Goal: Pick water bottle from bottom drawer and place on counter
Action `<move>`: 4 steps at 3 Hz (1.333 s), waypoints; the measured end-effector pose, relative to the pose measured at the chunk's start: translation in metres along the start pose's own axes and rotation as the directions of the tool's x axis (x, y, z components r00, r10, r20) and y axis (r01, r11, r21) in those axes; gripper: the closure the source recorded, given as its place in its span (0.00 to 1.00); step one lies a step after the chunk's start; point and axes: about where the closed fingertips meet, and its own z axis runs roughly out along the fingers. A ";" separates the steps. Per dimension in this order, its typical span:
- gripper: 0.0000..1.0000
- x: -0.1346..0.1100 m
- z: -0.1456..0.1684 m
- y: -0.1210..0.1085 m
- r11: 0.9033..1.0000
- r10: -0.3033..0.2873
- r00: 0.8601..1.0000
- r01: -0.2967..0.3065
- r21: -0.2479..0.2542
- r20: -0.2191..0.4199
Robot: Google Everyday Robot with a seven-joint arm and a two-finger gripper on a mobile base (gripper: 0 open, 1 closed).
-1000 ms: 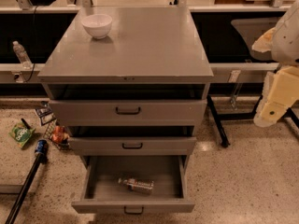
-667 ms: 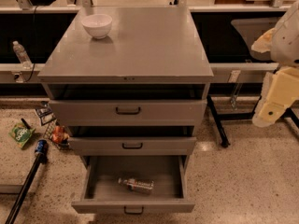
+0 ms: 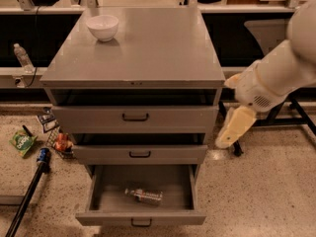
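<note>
The water bottle (image 3: 144,196) lies on its side in the open bottom drawer (image 3: 140,218), white cap to the left and reddish label around its middle. The grey counter (image 3: 148,48) is the cabinet's top. My gripper (image 3: 231,129), cream-coloured on a white arm, hangs in the air just right of the cabinet at the level of the upper drawer. It points down and left, well above and to the right of the bottle, and touches nothing.
A white bowl (image 3: 102,27) stands on the counter's far left corner. Two upper drawers (image 3: 136,116) stick out slightly. A paler clear bottle (image 3: 21,56) stands on a ledge at left. A green packet (image 3: 22,143), a red item (image 3: 61,142) and a dark pole (image 3: 27,196) lie on the floor at left.
My arm has swung left and down, bringing the gripper from the far right edge close to the cabinet's right side. The bottle and drawers have not moved.
</note>
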 end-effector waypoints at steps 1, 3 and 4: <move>0.00 -0.006 0.067 -0.004 1.000 0.009 0.999 -0.008 -0.014 0.050; 0.00 0.006 0.199 0.024 0.994 0.055 0.998 -0.054 -0.098 0.003; 0.00 0.007 0.206 0.025 0.993 0.068 0.998 -0.068 -0.100 0.005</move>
